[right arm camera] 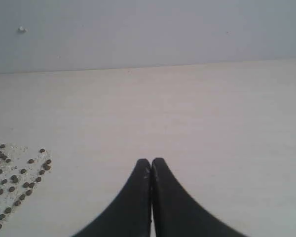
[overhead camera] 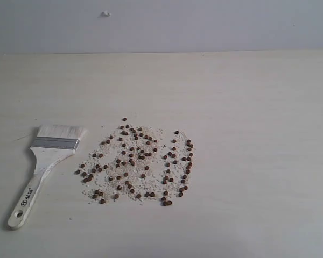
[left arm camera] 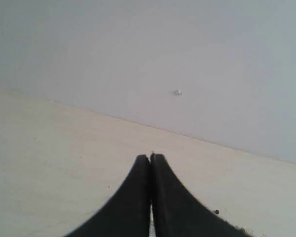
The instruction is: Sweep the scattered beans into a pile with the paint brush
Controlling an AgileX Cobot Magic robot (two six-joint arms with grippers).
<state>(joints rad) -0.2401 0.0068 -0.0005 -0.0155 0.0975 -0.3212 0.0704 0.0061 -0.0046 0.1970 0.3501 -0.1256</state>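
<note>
**Beans scattered, brush untouched: the sweep has not begun**

Nothing of the job is done, as far as I can judge. The beans lie strewn in a broad, loose patch on the surface. Dark reddish-brown pellets are mixed with whitish grains, with bare gaps between them, and none are drawn together into one heap. The paint brush lies flat just beside that patch, with its bristles near the closest beans and its handle pointing away from them. Nothing holds it.

My left pincer is pressed together and grips nothing, with bare surface ahead of it. The brush does not show from that wrist. Since it lies on my left arm's side of the patch, I judge it nearer to this pincer than to the other.

My right pincer is likewise pressed together and empty. The edge of the bean patch lies near it, ahead and off toward my left arm's side.

Everything is left to do: take up the brush, then sweep the beans inward.

No bowl, tray or other container is in sight, so the beans rest directly on the surface.
</note>
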